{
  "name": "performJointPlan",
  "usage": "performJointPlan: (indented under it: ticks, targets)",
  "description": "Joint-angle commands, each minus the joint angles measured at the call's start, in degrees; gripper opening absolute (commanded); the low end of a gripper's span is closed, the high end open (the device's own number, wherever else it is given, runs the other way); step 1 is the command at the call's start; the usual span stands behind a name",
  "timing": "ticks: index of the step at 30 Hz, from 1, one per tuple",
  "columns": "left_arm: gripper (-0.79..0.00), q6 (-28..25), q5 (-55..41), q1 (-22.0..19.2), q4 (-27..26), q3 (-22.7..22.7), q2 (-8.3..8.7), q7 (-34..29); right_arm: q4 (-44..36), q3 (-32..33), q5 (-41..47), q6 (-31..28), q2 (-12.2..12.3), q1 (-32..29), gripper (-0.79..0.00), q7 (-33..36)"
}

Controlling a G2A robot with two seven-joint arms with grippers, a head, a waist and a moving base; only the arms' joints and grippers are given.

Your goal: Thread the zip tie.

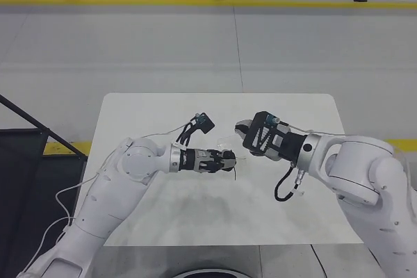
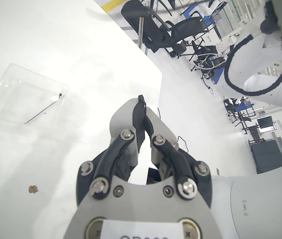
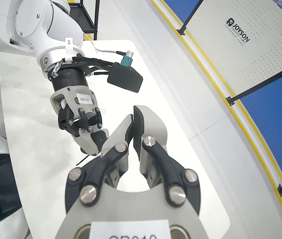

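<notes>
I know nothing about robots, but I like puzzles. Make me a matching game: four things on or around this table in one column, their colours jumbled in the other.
Things:
1. zip tie
2. tray
3. crumb
4. table

Colours:
A. white
B. brown
C. black
D. clear, see-through

Pairs: 1-C, 2-D, 3-B, 4-A
</notes>
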Motion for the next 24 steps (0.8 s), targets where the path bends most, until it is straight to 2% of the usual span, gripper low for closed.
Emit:
performJointPlan:
  ticks: [1, 8, 16, 19, 24]
  targets:
    - [-0.785, 0.38, 0.07, -0.1, 0.39, -0.04, 0.09, -0.03, -0.02, 0.43, 0.78, -0.38, 0.07, -0.16, -0.785, -0.44]
    - [-0.785, -1.16, -3.91, -2.27, 1.9, -0.4, 0.65, -6.67, 1.01, 3.06, 8.81, -5.68, 0.87, 0.07, -0.785, 2.97]
    - [-0.785, -3.28, -8.5, -6.06, 4.23, 0.35, 1.03, -13.89, 2.01, 5.85, 23.54, -12.2, 2.26, 2.14, -0.785, 9.66]
    - [-0.785, -3.47, -9.26, -7.29, 4.88, 1.14, 0.98, -14.38, 2.2, 6.78, 27.75, -12.21, 2.65, 2.45, -0.785, 10.14]
    - [-0.785, -3.82, -9.55, -8.27, 5.27, 1.83, 0.97, -13.97, 2.2, 6.78, 27.75, -12.21, 2.65, 2.45, -0.785, 10.14]
